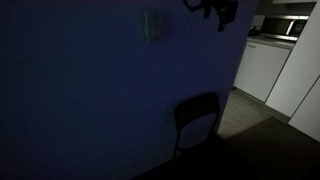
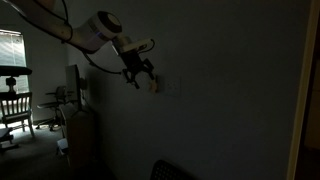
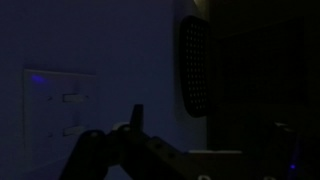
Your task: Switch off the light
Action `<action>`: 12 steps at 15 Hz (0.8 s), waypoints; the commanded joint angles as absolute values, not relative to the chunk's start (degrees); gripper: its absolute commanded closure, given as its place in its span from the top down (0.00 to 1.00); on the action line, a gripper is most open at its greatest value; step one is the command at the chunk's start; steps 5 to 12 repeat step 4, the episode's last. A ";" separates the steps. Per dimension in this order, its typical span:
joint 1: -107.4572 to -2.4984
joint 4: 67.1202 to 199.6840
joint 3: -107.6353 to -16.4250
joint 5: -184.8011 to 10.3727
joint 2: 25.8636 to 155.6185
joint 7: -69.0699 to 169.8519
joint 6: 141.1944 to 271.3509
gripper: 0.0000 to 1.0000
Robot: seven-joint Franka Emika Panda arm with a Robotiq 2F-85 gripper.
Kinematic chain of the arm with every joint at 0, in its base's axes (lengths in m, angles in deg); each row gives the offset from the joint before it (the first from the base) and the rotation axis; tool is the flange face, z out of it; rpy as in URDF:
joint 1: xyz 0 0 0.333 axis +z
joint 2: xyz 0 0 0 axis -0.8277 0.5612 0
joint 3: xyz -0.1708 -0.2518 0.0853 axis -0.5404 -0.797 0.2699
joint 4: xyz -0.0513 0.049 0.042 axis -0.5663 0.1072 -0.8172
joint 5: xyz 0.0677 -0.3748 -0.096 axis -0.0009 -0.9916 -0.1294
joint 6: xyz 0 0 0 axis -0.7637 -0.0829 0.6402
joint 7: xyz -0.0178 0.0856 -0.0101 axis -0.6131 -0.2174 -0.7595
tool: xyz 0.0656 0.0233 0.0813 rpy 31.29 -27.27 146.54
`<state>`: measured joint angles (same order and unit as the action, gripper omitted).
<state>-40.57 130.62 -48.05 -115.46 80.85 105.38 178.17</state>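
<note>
The room is very dark in all views. The white switch plate [image 3: 60,105] shows at the left of the wrist view, with two small rockers and a faint blue glow at its top corner. In an exterior view a pale plate [image 2: 160,86] sits on the wall right by my gripper [image 2: 140,77], whose fingers look spread and hold nothing. In an exterior view the gripper [image 1: 222,10] is at the top edge, to the right of a pale upright plate [image 1: 155,25]. One dark finger [image 3: 137,115] rises at the bottom of the wrist view.
A dark chair [image 1: 197,118] stands against the wall below the gripper; its perforated back [image 3: 195,65] shows in the wrist view. A kitchen with white cabinets [image 1: 262,65] opens past the wall's edge. A window, wooden chair [image 2: 14,105] and clutter fill the far side.
</note>
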 commanded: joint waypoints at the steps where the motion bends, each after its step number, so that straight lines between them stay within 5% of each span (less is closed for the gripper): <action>1: -41.23 130.39 -47.04 -115.56 80.71 105.36 176.43 1.00; 12: -41.24 130.66 -46.95 -115.55 80.56 105.36 174.95 1.00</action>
